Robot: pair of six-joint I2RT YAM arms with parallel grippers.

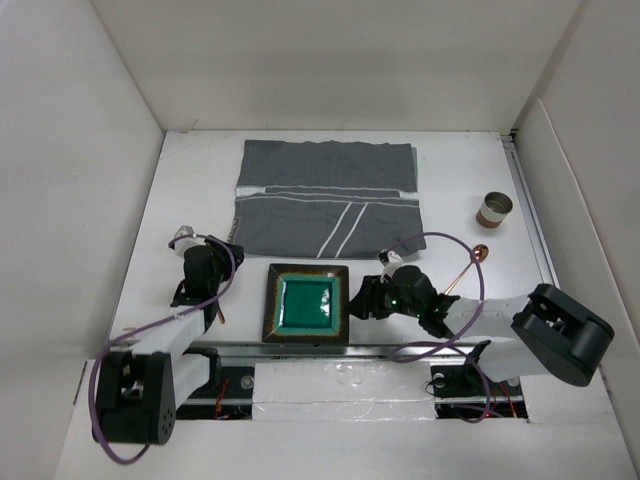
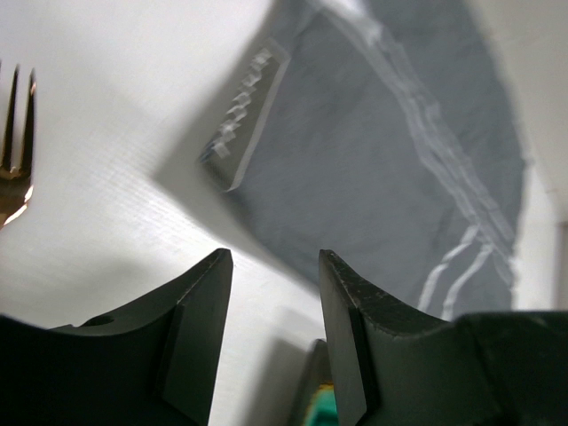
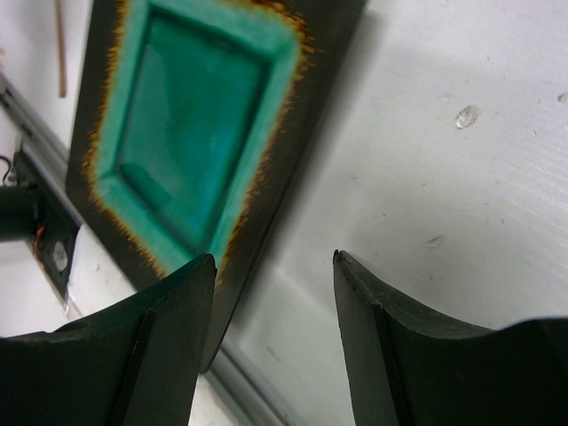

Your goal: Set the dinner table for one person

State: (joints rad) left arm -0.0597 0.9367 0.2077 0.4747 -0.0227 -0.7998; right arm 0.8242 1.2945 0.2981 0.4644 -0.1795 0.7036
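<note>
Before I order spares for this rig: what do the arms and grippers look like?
Left arm and right arm: white links, bulky black joint housings, a looping purple cable each. Left gripper and right gripper: two matte black tapering fingers.

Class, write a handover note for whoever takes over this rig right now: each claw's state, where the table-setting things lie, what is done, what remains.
Left claw: open, empty, low over the dinner table, fork lying beside it.
Right claw: open, empty, at the plate's right edge.
Plate: near centre, between the arms. Grey cloth: behind it. Spoon and cup: far right, apart from the plate.
Done: plate seems placed.
Left, probably: bring spoon and cup closer; check the fork.
</note>
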